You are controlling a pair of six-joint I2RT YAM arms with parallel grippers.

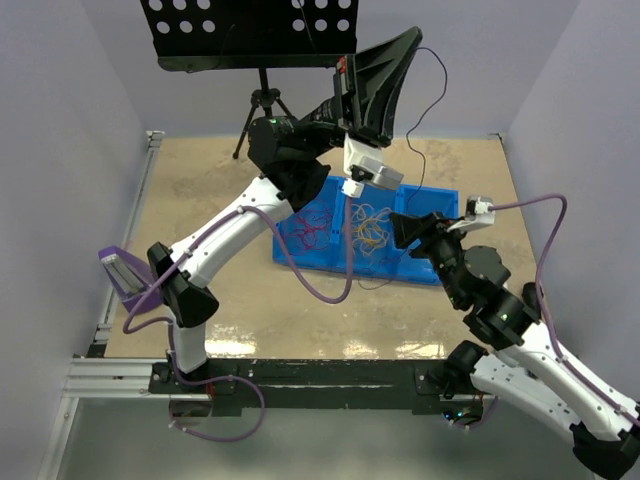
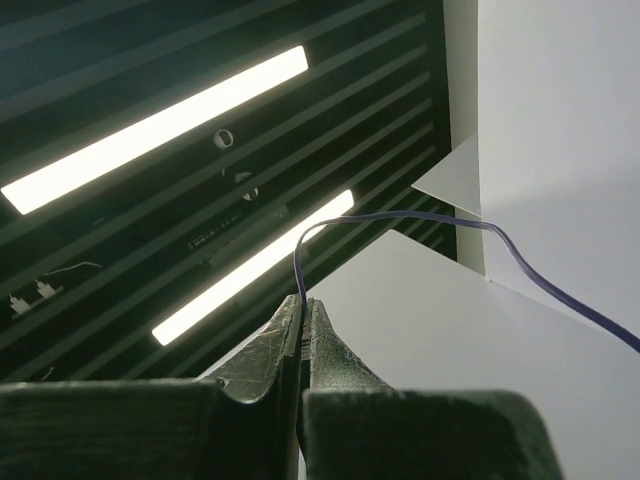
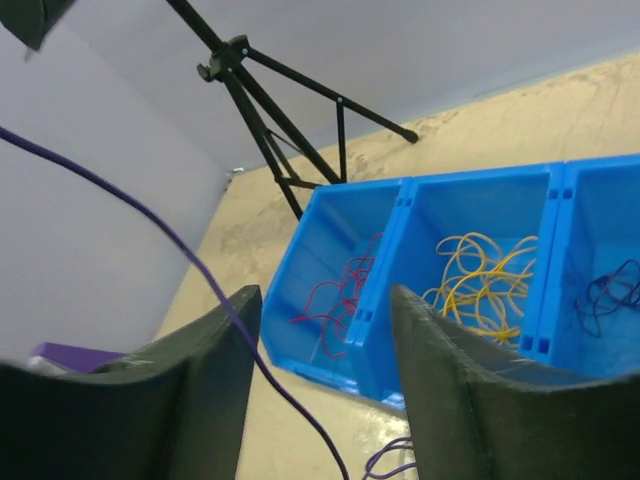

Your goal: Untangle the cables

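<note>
1. We find the cables sorted by colour in a blue bin [image 1: 430, 188] on the surface [image 1: 200, 200]. Red cables [image 3: 335, 295] lie in the left compartment, yellow cables [image 3: 485, 280] in the middle and dark purple cables [image 3: 605, 295] in the right. All are thin, loose curls.
2. Only the right wrist view shows us the purple ones. In the top view the right arm largely covers that compartment.
3. The left wrist view shows the left end effector [image 2: 303, 300] pinched shut on a thin purple strand [image 2: 400, 215]. It points up at the ceiling lights.
4. The right end effector [image 3: 325, 295] hangs near the bin, jaws half open, with the purple strand between them.
5. The strand arcs right and leaves the frame, so we cannot see its far end.
</note>
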